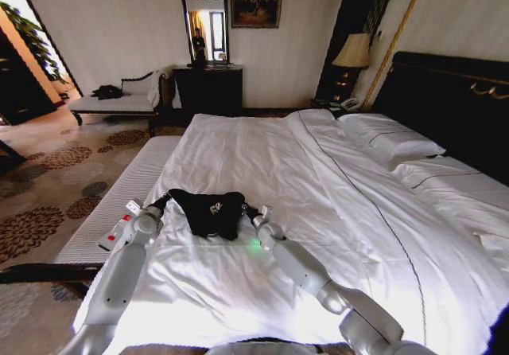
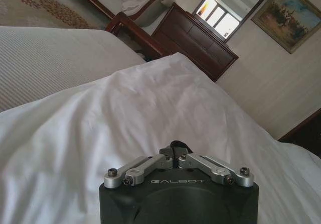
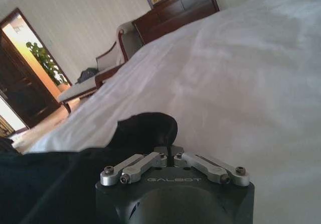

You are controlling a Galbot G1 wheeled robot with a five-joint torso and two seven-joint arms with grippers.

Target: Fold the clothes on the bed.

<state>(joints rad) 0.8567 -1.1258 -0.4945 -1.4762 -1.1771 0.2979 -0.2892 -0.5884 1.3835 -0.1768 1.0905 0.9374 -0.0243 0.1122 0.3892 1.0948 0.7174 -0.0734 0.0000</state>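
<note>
Both arms are reaching out low over the white bed (image 1: 334,212), the left gripper (image 1: 161,202) pinching the left edge of the black T-shirt (image 1: 211,212) with its fingers (image 2: 165,159) drawn together on a scrap of dark cloth. Moving right, the shirt is lying bunched and stretched between the two grippers near the foot of the bed, and the right gripper (image 1: 256,211) is clamping its right edge, fingers (image 3: 161,158) closed on black fabric.

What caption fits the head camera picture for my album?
Both claws, left claw and right claw, pinch the bunched black T-shirt on the white bed.
</note>
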